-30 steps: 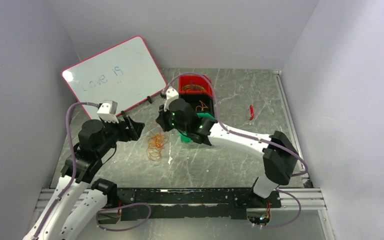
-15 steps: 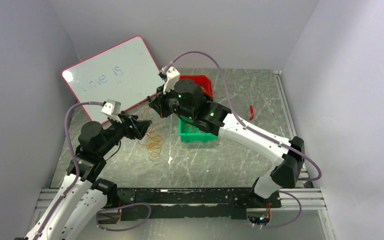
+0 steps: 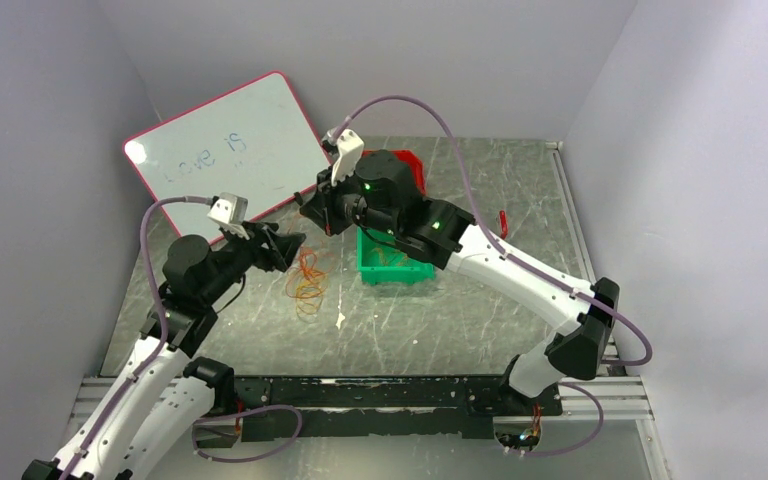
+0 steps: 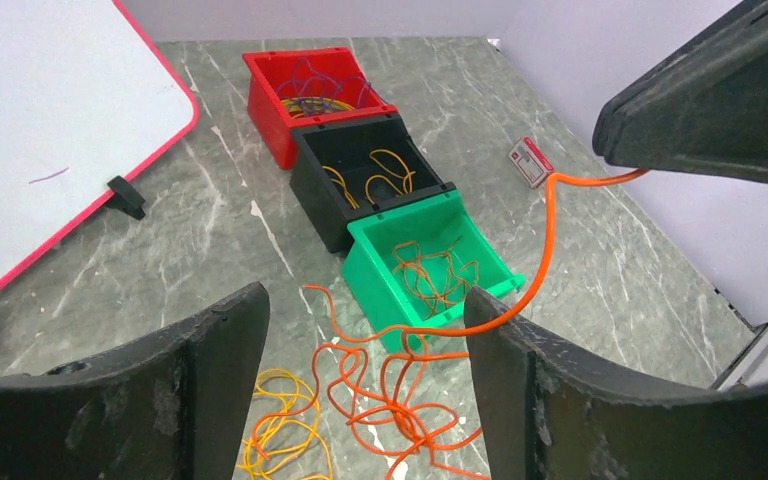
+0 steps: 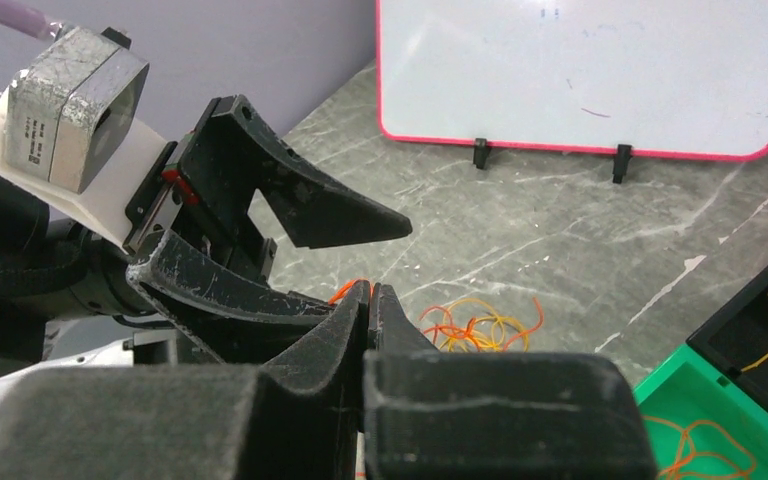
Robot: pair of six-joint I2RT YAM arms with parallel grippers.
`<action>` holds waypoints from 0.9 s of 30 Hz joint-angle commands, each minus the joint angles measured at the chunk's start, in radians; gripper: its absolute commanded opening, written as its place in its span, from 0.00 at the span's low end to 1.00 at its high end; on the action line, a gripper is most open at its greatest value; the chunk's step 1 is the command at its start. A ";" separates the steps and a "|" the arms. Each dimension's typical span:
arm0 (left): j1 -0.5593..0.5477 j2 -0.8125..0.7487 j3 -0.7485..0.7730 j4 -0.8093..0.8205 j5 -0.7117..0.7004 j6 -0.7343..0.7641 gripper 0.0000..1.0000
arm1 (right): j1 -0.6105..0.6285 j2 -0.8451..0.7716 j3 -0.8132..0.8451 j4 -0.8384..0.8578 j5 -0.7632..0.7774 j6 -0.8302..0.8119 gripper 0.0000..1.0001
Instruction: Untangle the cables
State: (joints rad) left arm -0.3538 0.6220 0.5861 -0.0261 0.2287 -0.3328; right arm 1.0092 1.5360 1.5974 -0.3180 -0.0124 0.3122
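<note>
Orange strand [image 4: 548,230], pinched tight in the right hand [image 5: 370,300], trails down to the cables [image 3: 307,283] heaped on the tabletop [image 3: 440,320] by the wide-spread left hand [image 3: 285,248]; an unanchored pull may drag the whole clump or cinch its knots.

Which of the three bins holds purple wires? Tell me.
The red bin, at the row's far end; the black bin and green bin hold only yellow or orange.

Pale lilac walls [image 3: 360,60] enclose a grey marbled table [image 3: 430,330] — evenly lit, whiteboard [image 3: 230,150] propped behind
</note>
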 commanded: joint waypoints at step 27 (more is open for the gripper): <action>0.010 0.009 0.097 -0.050 0.094 0.109 0.07 | -0.002 -0.205 -0.133 -0.004 0.137 -0.112 0.31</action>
State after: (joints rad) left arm -0.3538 0.6369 0.6392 -0.0395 0.3000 -0.2604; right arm 1.0092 1.3945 1.4734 -0.3229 0.0818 0.2668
